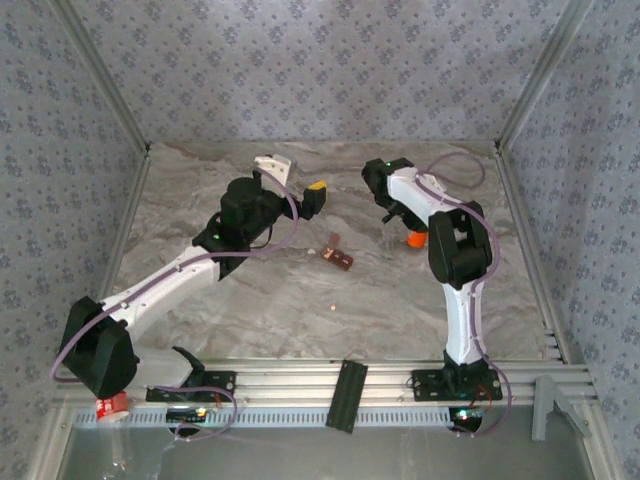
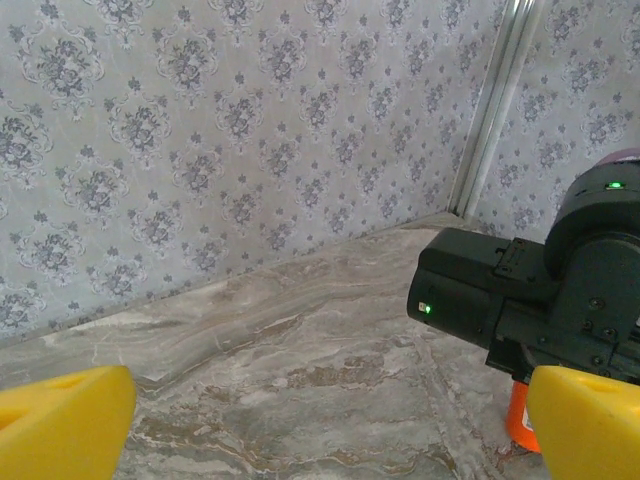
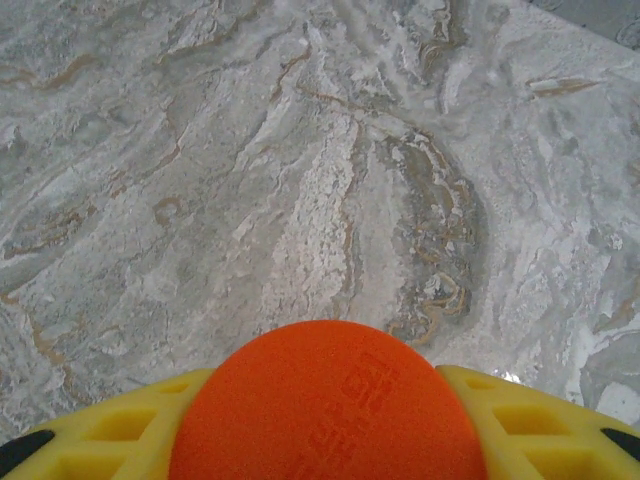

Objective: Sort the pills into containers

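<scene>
- Look in the top view, about mid-table between the two arms, for the small dark reddish-brown strip [image 1: 337, 257] of joined plastic box compartments, resting on the grey marble-patterned table [image 1: 250, 300].
- Seems to lie with the long axis slanted, from far-left to near-right. Cannot tell which way the openings face, or whether any lid stands up: too small.
- Note one tiny pale whitish-tan pill [image 1: 333, 308] on the bare table, nearer to the arm bases than the strip and apart from it. Cannot tell about other pills.
- Expect the pill to be very light, hard and smooth, so likely to roll away or to jump out of a pinch. Better to take it from above, across the middle, with fingertips low at the table and a soft closing.
- Expect the strip to be light and stiff, likely to slide on the smooth top when pushed. For holding, take it across the narrow width, near the middle.
- Find the left gripper [image 1: 315, 195] to the far-left of the strip, apparently raised off the table, with yellow foam pads spread wide and nothing between.
- Find the right gripper [image 3: 330, 430] pinching an orange round-capped cylindrical bottle [image 3: 330, 390] between yellow fingers, to the right of the strip and apart from it.
</scene>
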Available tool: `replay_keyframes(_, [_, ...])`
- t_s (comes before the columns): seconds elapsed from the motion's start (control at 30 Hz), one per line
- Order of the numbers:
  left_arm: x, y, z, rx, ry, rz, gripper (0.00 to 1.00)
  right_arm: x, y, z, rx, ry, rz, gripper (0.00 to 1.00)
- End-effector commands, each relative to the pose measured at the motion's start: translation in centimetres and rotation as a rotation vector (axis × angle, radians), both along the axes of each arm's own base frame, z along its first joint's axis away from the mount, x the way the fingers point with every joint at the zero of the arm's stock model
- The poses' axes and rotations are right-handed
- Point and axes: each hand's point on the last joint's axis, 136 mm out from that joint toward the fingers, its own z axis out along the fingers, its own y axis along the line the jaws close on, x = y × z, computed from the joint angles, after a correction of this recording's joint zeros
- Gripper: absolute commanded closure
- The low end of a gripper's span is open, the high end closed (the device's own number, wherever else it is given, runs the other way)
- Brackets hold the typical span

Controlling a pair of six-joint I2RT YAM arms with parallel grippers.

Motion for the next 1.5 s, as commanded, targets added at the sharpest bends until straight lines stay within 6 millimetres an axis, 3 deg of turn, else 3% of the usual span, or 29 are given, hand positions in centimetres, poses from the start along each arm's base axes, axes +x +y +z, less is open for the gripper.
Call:
replay_keyframes(0.0, [-0.1,0.2,0.6,-0.024,-0.004,0.0,0.0,-0.8,0.2,0.0,0.001,-0.025,-0.014,0.6])
replay_keyframes(0.2, [0.0,0.2,0.8,-0.025,-0.003,0.005,0.0,-0.7,0.4,0.3,0.008,-0.046,0.028,0.29])
replay_keyframes(0.43, [0.1,0.2,1.0,-0.026,0.003,0.01,0.0,0.9,0.6,2.6,0.063,-0.13,0.132,0.09])
replay_keyframes(0.53, [0.2,0.2,1.0,-0.023,0.006,0.014,0.0,1.8,0.7,5.8,0.071,-0.205,0.208,0.06])
replay_keyframes(0.7, [0.6,0.3,0.9,-0.004,0.011,0.031,0.0,2.8,1.6,13.2,0.104,-0.376,0.393,0.02])
replay_keyframes(0.8, [1.2,0.6,0.6,0.02,0.023,0.053,0.0,3.4,3.8,17.5,0.136,-0.469,0.605,0.04])
replay_keyframes(0.9, [2.2,1.3,0.3,0.022,0.049,0.079,0.0,2.5,7.1,19.1,0.239,-0.475,0.815,0.08])
replay_keyframes(1.03, [4.0,3.2,-0.2,0.015,0.106,0.139,0.0,-0.5,13.3,17.4,0.371,-0.378,1.123,0.18])
replay_keyframes(1.2, [5.6,5.0,-1.1,0.02,0.147,0.19,0.0,-5.2,19.5,10.9,0.58,-0.225,1.362,0.38])
replay_keyframes(1.33, [6.0,5.4,-1.8,0.031,0.162,0.199,0.0,-8.6,22.2,4.6,0.677,-0.079,1.435,0.5])
replay_keyframes(1.47, [6.2,5.5,-2.7,0.044,0.181,0.206,0.0,-11.2,24.2,0.8,0.707,0.035,1.499,0.57])
